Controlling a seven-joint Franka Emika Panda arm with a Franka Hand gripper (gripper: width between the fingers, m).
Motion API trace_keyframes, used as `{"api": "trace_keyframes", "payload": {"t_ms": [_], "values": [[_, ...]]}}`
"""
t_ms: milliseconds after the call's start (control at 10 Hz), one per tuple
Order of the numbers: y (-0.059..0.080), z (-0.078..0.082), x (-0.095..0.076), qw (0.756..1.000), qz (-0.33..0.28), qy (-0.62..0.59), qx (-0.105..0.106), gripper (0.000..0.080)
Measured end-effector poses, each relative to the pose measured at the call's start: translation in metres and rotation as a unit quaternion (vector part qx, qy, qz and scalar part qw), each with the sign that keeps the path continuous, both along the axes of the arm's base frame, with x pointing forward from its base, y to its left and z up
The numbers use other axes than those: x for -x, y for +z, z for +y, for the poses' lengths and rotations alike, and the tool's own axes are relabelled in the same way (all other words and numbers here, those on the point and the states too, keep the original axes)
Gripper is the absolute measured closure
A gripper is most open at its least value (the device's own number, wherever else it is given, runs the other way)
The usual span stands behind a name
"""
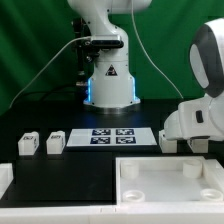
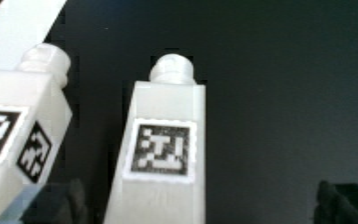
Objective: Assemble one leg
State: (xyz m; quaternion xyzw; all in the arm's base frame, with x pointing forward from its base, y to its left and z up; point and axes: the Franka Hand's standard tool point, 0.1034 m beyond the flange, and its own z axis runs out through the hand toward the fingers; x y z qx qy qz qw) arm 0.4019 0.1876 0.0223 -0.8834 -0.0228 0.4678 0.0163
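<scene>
In the exterior view the robot's base [image 1: 108, 80] stands at the back of the black table [image 1: 60, 112]; the marker board [image 1: 112, 136] lies flat in front of it. Toward the exterior view's left of the board sit two small white blocks, the outer leg [image 1: 27, 144] and the inner leg [image 1: 55, 142]; they are apart from each other, and the inner one is just beside the board's edge. The tabletop [image 1: 165, 182], white with a raised rim, fills the right half of the foreground. The arm's white hand hangs low at the exterior view's right, beyond the tabletop's far rim and near the board's other end; the gripper [image 1: 186, 143] is tilted far off straight down, and from here I cannot tell how its jaws stand.

In the wrist view two long white pieces lie side by side on the black surface, each with a rounded peg at one end and a square marker on its face. These are the central leg [image 2: 167, 130] and the neighbouring leg [image 2: 25, 110]; a dark gap runs between them, so they do not touch. Whether they are the same two blocks seen from outside I cannot tell. The dark fingertips [image 2: 354, 200] show only at the picture's corners, wide apart; the central leg lies between them, and no contact with either pad is visible; the gripper [image 2: 190, 205] is spread and holds nothing.
</scene>
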Motion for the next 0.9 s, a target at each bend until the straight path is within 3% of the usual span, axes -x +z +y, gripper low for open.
{"api": "trace_keyframes", "payload": {"t_ms": [400,800,900], "values": [[-0.014,0.002,0.026,1.000,0.013,0.009,0.005,0.0150],[-0.016,0.002,0.031,1.000,0.015,0.010,0.006,0.0150],[-0.016,0.002,0.031,1.000,0.015,0.010,0.006,0.0248]]}}
